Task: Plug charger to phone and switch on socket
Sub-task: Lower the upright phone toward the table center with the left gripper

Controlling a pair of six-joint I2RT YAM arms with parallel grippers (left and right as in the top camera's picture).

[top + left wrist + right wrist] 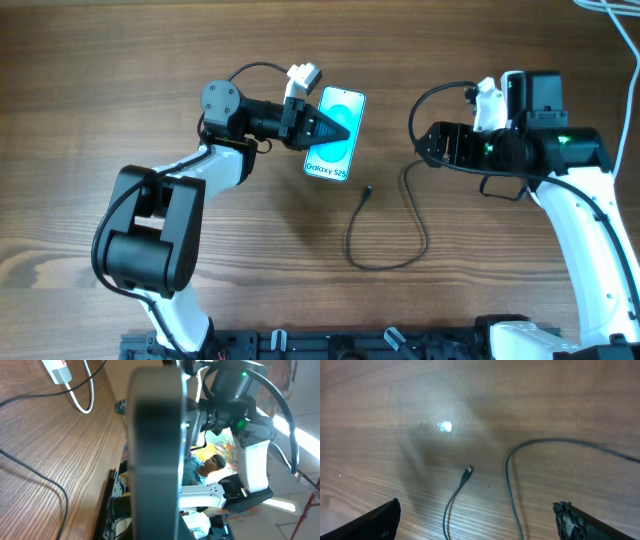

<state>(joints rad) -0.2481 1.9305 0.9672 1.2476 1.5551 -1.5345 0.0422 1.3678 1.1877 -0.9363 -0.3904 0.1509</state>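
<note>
From overhead, the left pincer (325, 125) is pressed together on the phone (335, 160) and holds it off the worktop (120, 60), screen up, with the lettered short end towards 6 o'clock. The charger (380, 267) lies loose on the wood. Its cable runs from under the right arm, loops round through 6 o'clock, and ends at the plug tip (369, 190), near the phone's lower end at about 4 o'clock from it. The right pincer (432, 148) sits at 3 o'clock from the phone, spread and holding nothing.

In the left wrist view, a blurred dark slab fills the middle, probably the phone seen edge-on in the grip. The socket (56, 370) lies at 11 o'clock in the frame, white with a red mark, well apart from the phone and not yet touched.

In the right wrist view, both fingers (380, 520) stand wide at the bottom corners. The plug tip lies bare on the wood between them, pointing towards 12 o'clock.

The step in hand looks like picking up the plug end. To do it well, the right pincer should come down centred over the tip and close just behind the metal end, on the moulded part, so the connector sticks out straight. The grip wants to be firm, since a thin cable twists easily. Then the tip needs lining up square with the phone's lettered short end while the left arm holds the phone steady.
</note>
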